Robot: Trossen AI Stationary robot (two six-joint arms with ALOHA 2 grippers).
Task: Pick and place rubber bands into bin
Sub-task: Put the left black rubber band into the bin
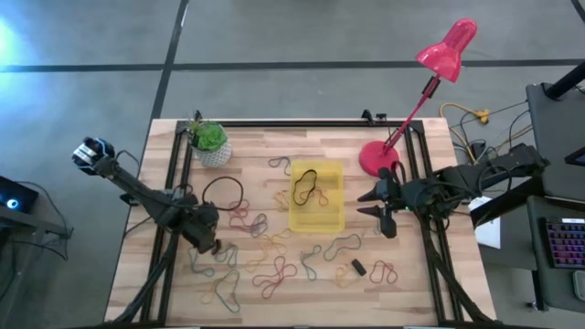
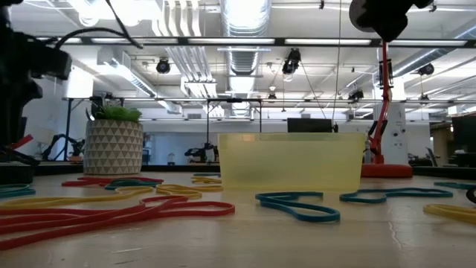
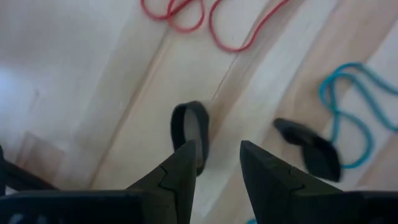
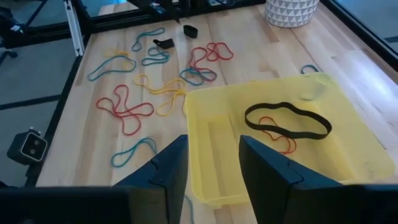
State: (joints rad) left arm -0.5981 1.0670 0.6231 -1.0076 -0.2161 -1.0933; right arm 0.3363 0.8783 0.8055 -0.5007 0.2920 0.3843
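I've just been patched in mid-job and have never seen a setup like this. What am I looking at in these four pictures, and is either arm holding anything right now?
These are two dark robot arms at a wooden table, each ending in a two-finger gripper. One picture looks straight down, one looks level across the tabletop, and two come from cameras on the wrists.

From above, the left gripper is low over the table's left side; its wrist view shows its fingers apart, with a small black band lying just ahead of them, not gripped. The right gripper hovers beside the yellow bin, fingers apart and empty.

Many coloured rubber bands lie scattered on the wood. Inside the bin are a black band and a red one. A potted plant and a red desk lamp stand at the far edge.
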